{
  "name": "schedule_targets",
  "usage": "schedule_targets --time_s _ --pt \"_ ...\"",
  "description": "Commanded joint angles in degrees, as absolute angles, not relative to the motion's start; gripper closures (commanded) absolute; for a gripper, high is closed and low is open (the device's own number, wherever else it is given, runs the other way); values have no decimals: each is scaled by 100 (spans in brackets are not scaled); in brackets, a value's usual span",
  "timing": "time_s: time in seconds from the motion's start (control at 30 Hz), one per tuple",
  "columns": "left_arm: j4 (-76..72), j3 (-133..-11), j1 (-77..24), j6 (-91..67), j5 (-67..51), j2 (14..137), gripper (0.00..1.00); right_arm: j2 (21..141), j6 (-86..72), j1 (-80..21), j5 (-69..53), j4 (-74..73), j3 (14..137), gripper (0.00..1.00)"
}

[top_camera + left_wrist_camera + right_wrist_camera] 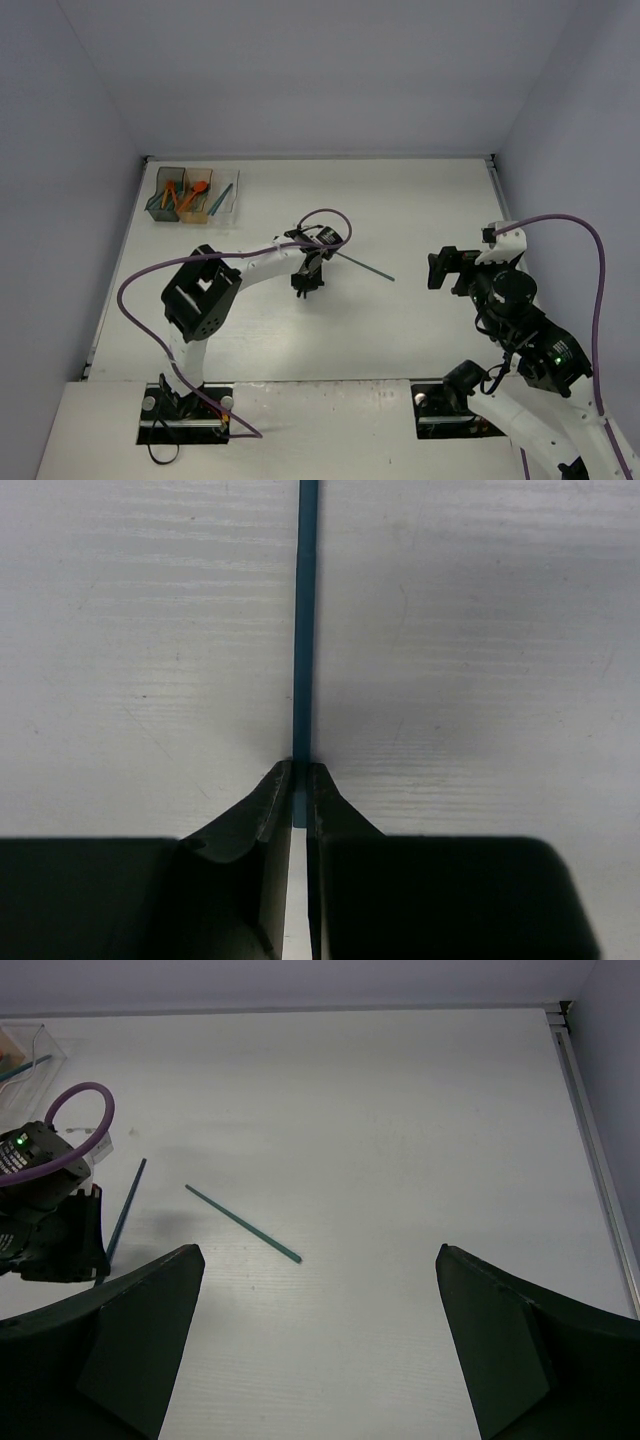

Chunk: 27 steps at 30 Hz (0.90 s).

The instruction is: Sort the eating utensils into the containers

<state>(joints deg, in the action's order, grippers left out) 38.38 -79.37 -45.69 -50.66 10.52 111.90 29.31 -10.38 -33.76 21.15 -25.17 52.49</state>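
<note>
My left gripper point(300, 770) is shut on the end of a thin teal stick point(305, 620), which runs straight out from the fingertips just above the white table. In the right wrist view the same stick point(125, 1210) slants up from the left gripper point(60, 1250). A second teal stick point(365, 266) lies flat on the table just right of the left gripper point(308, 285); it also shows as the loose stick point(243, 1224). The three joined containers stand at the far left: dark grey point(170, 190), amber point(197, 195), clear point(224, 198), with orange and teal utensils inside. My right gripper point(440, 268) hangs open and empty point(320, 1255).
The table point(420, 200) is white with grey walls on three sides and a rail along its right edge point(590, 1150). A purple cable point(325, 215) loops over the left wrist. A corner of the clear bin point(30, 1055) shows at the far left.
</note>
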Motion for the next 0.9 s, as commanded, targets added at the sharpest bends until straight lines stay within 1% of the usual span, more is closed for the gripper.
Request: schedule_targets --time_s 0.0,0.17,0.37,0.43,0.53,0.67,0.87 --pt "4111 -7943 -4275 -4391 1270 10456 100 3163 -1015 -3355 2232 -2226 5287 0" --pt "4462 -8314 -3564 -3129 1290 9777 100 3325 -1055 -3357 2224 -2216 5327 0" --pt "5050 -9191 -2259 -1527 1060 9759 100 3551 -1069 -3357 2212 -2215 5356 0" --pt "5233 -9578 -1769 -1013 945 9968 100 3653 -1086 -3357 2215 -2210 5366 0" --pt "5648 -10167 -1287 -465 858 10421 100 3762 -1116 -3357 2224 -2206 5388 0" --pt "5942 -10951 -879 -16 914 11127 100 3876 -1160 -3357 2268 -2215 5405 0" --pt "6072 -11845 -721 441 698 11851 99 3980 -1221 -3357 2390 -2206 5372 0"
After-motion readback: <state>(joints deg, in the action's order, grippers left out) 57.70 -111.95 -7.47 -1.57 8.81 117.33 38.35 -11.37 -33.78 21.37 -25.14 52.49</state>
